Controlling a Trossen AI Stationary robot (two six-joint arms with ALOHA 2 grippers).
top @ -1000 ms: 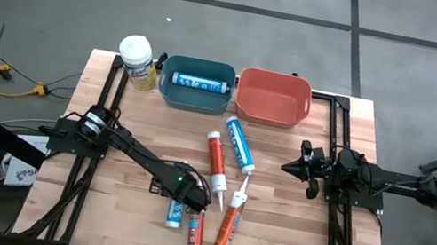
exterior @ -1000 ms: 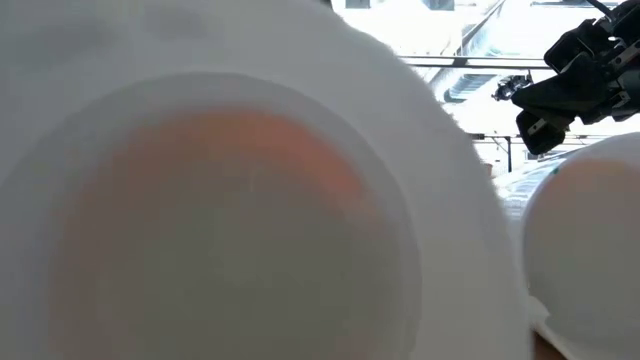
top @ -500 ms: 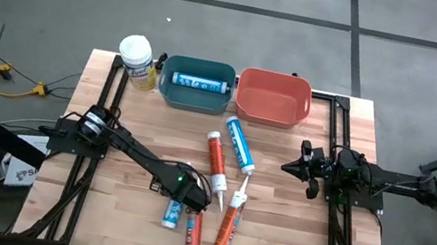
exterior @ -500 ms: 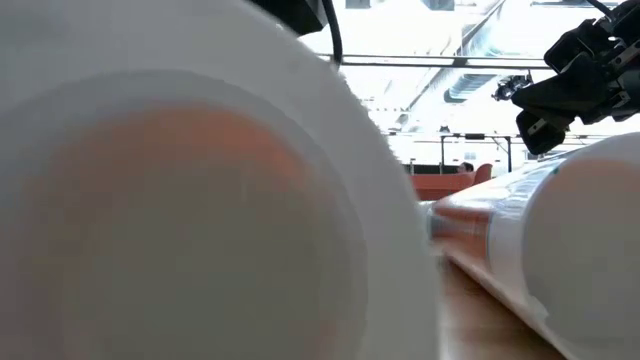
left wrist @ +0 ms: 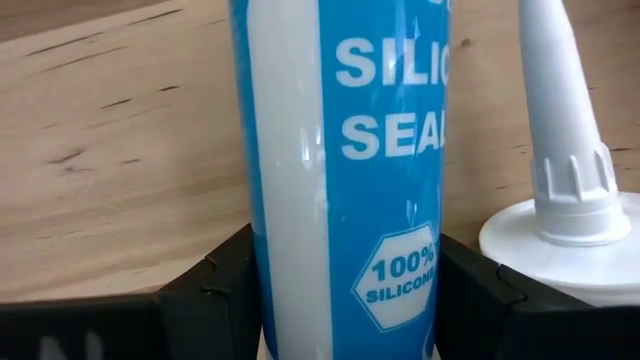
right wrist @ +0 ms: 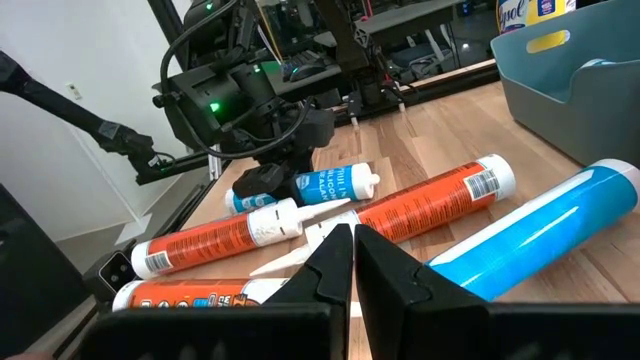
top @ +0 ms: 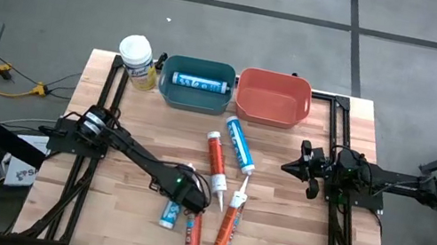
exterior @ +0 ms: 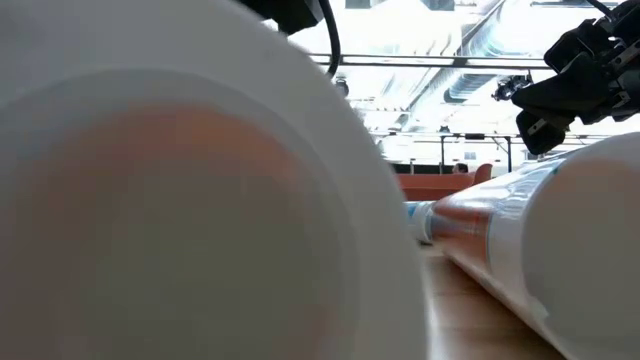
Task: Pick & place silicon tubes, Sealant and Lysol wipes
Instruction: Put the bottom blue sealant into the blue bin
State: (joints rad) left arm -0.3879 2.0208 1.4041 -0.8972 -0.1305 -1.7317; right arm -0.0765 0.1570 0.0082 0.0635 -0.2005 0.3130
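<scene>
My left gripper (top: 188, 193) points down near the table's middle front, shut on a blue silicone tube (top: 172, 213) that lies on the wood. Beside it lie orange tubes (top: 193, 239) (top: 228, 223) (top: 215, 162) and another blue tube (top: 240, 144). The Lysol wipes (top: 137, 60) stand upright at the far left, next to a teal bin (top: 164, 86) with a blue tube (top: 197, 83) lying in it. My right gripper (top: 290, 167) hangs shut and level at the right, touching nothing. My left gripper pinches the blue tube's round body (left wrist: 262, 270) between its two fingers (left wrist: 205, 300), one on each long side. The fingers come from above, pointing down, and lie across the tube. The tube (right wrist: 300, 187) lies level, on or just above the table.
A red bin (top: 270, 114) stands to the right of the teal one at the far edge. A neighbouring tube's white nozzle (left wrist: 560, 150) lies close beside the held tube. An orange tube's blurred white end (exterior: 180, 200) fills the low view.
My left gripper has rolled about its downward axis without moving away, and the blue tube has turned with it: its near end now points more toward the table's left edge. The orange tube next to it has shifted a little to the left.
</scene>
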